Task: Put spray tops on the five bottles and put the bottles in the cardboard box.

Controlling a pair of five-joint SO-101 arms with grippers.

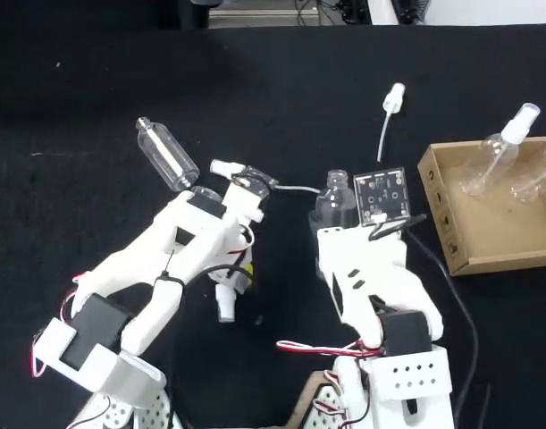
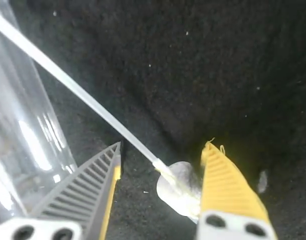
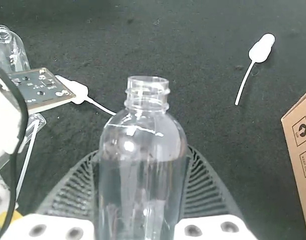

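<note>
Grips an uncapped bottle point(image 3: 142, 125) upright at the middle of the table point(image 1: 94, 80), with the right gripper point(image 3: 144, 165) closed on its body. Holds the left gripper point(image 2: 163, 147) just left of it, jaws parted around a spray top point(image 2: 180, 187) whose head touches one finger point(image 2: 225, 185), tube running toward the far side of the table. Has the cardboard box point(image 1: 500, 234) at the right, a topped bottle point(image 1: 491, 161) inside.

Black cloth-covered table point(image 1: 76, 89) (cables point(image 1: 331, 11) beyond)

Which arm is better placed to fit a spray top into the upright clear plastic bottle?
Left. The left gripper straddles a white spray top whose tube points toward the far side of the table, and the right gripper clamps the clear plastic bottle.
</note>
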